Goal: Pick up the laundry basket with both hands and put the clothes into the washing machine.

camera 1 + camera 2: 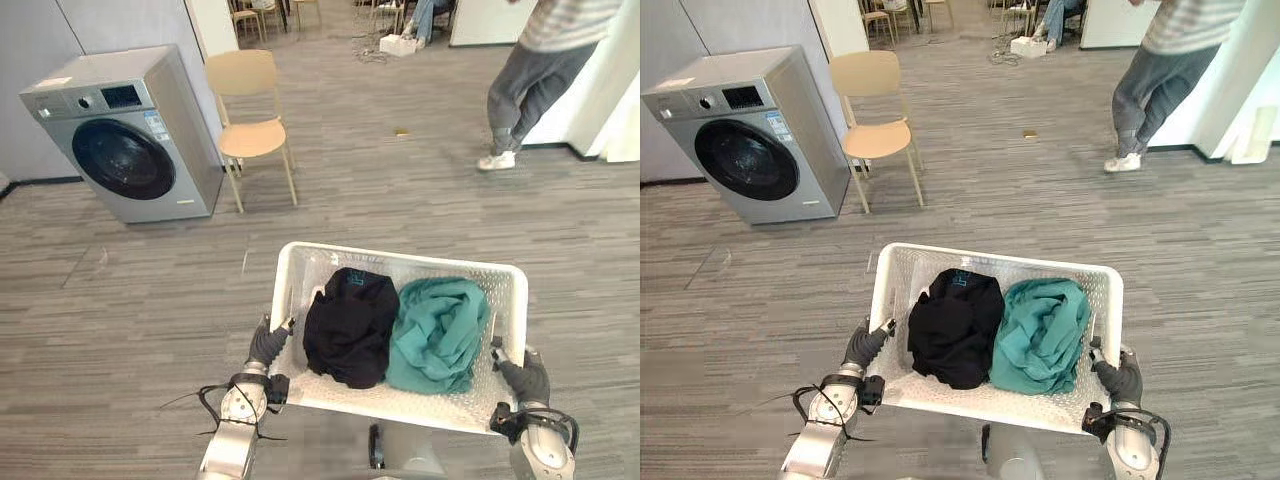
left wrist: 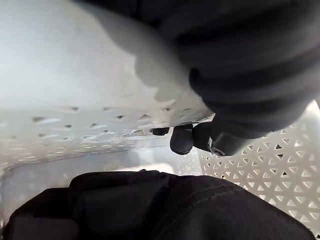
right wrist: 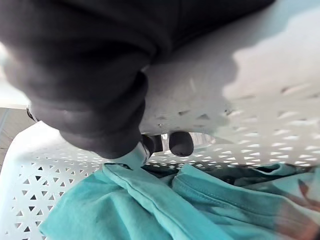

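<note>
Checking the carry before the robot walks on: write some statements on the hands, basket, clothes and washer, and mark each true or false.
1. The left hand and the right hand each grip a side of the basket. True.
2. The teal garment lies to the left of the black garment. False: it lies to its right, and both are in the basket.
3. The door of the washer is open. False: it is shut.
4. A chair stands beside the washer. True.
</note>
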